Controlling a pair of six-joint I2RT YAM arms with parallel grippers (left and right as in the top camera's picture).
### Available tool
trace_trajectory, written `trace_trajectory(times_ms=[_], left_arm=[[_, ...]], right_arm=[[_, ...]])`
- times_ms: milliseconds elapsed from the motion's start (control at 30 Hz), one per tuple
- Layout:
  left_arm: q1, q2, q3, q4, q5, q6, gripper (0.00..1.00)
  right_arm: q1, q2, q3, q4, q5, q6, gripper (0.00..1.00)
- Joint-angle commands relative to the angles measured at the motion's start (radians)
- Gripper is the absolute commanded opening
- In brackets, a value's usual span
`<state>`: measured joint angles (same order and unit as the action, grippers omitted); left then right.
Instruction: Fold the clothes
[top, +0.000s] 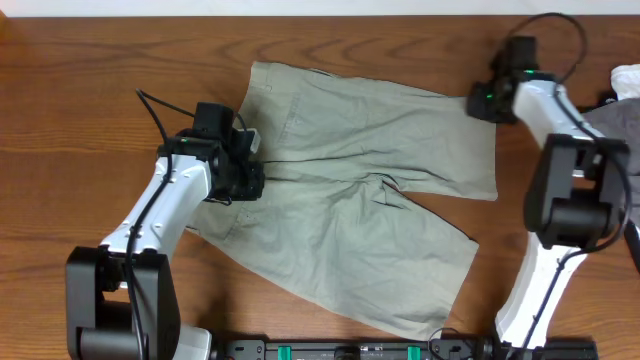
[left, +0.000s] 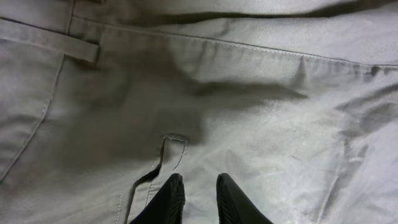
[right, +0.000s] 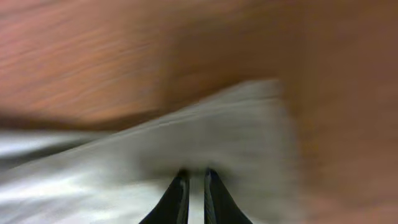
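The khaki-green shorts (top: 370, 190) lie spread flat on the wooden bench (top: 80, 90) in the middle of the overhead frame. The waistband is toward the left and the two legs run to the right, one to the upper right and one to the lower right.

The left hand (left: 199, 190) sits over the waistband end, left of centre in the overhead view, where its own housing hides the fingertips. In the left wrist view the two black fingers (left: 171, 199) rise from the bottom edge, their bases cut off, with a narrow gap between them and cloth beneath. I cannot tell whether they pinch the fabric or merely rest on it. Just above them is a small belt loop (left: 174, 146) beside a dark slit in the cloth, and a second loop (left: 78, 48) lies at the upper left.

The right hand (right: 196, 186) is at the outer corner of the upper leg's hem, at the upper right of the overhead frame. Its wrist view is badly blurred: dark fingers (right: 177, 196) stand close together at the bottom edge with a pale strip between them. The shorts' edge crosses the lower half, with bench wood above and to the right. Whether this hand is grasping the hem or has let go cannot be made out.

A whitish cloth (top: 627, 80) is cut off by the right edge of the overhead frame, partly behind the right arm, and what it is stays unclear.
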<state>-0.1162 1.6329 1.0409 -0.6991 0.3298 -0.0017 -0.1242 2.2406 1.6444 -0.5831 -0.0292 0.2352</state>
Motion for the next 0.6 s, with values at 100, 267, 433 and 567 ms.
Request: trace_trajectory(times_ms=[100, 267, 433, 567], left_arm=[[-0.003, 0.011, -0.006, 0.005, -0.01, 0.009, 0.46], [-0.003, -0.002, 0.027, -0.006, -0.009, -0.005, 0.52], [-0.003, -0.047, 0.084, -0.043, -0.006, -0.019, 0.59], [-0.003, -0.086, 0.093, -0.051, -0.006, -0.026, 0.61]], right_arm=[[-0.114, 0.01, 0.114, -0.073, -0.228, -0.049, 0.06], [-0.117, -0.072, 0.228, -0.297, -0.364, -0.153, 0.13], [-0.08, -0.172, 0.247, -0.484, -0.364, -0.152, 0.11], [-0.034, -0.168, 0.222, -0.626, -0.359, -0.115, 0.04]])
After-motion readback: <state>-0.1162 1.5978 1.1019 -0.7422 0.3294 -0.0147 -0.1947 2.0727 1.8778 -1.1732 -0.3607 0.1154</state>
